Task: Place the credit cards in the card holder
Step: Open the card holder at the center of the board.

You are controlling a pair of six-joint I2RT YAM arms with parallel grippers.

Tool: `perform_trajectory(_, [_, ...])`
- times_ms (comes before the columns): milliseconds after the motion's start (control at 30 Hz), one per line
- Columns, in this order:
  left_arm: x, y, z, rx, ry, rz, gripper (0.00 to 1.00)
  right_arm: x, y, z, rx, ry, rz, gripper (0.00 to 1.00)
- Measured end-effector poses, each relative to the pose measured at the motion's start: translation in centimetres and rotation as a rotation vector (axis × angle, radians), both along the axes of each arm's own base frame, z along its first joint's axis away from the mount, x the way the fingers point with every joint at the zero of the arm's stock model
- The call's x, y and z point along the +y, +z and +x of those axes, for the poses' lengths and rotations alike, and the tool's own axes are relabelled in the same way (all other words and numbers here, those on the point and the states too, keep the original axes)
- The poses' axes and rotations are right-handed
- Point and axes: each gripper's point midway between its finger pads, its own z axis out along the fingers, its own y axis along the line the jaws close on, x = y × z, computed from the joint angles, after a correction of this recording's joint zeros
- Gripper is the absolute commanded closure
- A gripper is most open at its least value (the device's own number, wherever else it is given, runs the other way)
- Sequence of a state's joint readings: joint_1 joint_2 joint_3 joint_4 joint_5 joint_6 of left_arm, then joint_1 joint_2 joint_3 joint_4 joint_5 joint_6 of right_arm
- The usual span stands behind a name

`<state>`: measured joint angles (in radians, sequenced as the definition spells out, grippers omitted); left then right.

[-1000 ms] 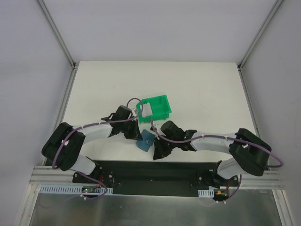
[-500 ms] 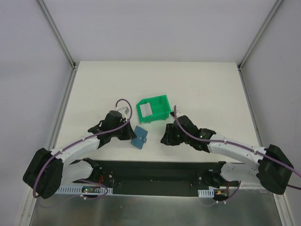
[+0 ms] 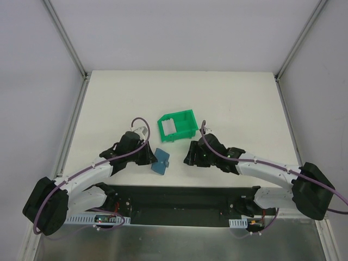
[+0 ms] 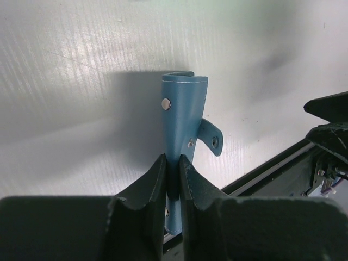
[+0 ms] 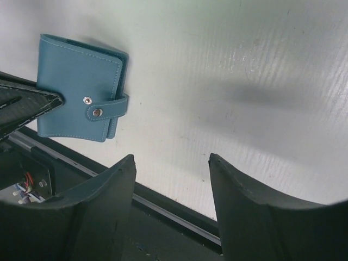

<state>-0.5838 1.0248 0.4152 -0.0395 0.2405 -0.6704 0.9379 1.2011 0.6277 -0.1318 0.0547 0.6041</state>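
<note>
The small teal-blue folding card holder (image 3: 161, 161) sits at the near edge of the white bench (image 3: 234, 103), just in front of the green plastic bin (image 3: 187, 117). It is folded shut with its strap (image 5: 103, 111) unsnapped and loose. The left tool (image 4: 173, 163) pinches one edge of it between pressed-together fingers; whether it rests on the bench or hangs just above, I cannot tell.

A second ago both arms were crowded over the holder right beside the bin. Since then the right tool (image 5: 171, 163) has let go, drawn back to the right and spread its jaws wide; it now holds nothing. The left arm has carried the holder a little toward its own side.

A pale flat card (image 3: 169, 128) appears to lie inside the bin. With the holder closed, no card can go in yet; it probably needs opening first, and the freed right tool looks placed for that.
</note>
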Motion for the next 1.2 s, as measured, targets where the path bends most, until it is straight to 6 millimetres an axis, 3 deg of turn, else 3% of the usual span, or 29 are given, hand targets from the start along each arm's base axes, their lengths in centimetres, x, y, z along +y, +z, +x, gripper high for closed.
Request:
perform_trajectory(200, [0.0,0.0,-0.2,0.004,0.019,-0.003,0.88,1.5,-0.1,0.7,0.017,-0.001,-0.006,0.38])
perform_trajectory(400, [-0.2,0.0,-0.8,0.014,0.029,-0.015,0.89,6.1,1.4,1.9,0.008,0.048,0.027,0.40])
perform_trajectory(667, [-0.2,0.2,-0.7,0.010,0.065,-0.018,0.89,10.2,0.1,1.3,0.055,0.123,-0.023,0.44])
perform_trajectory(800, [-0.1,0.2,-0.6,0.008,0.072,-0.016,0.89,10.3,-0.9,0.9,0.084,0.135,-0.073,0.51])
perform_trajectory(1033, [0.1,0.1,-0.5,0.006,0.080,-0.008,0.89,9.1,-2.6,0.4,0.122,0.135,-0.151,0.73])
perform_trajectory(1200, [0.1,0.1,-0.5,0.006,0.081,-0.007,0.88,8.8,-2.8,0.2,0.129,0.138,-0.165,0.81])
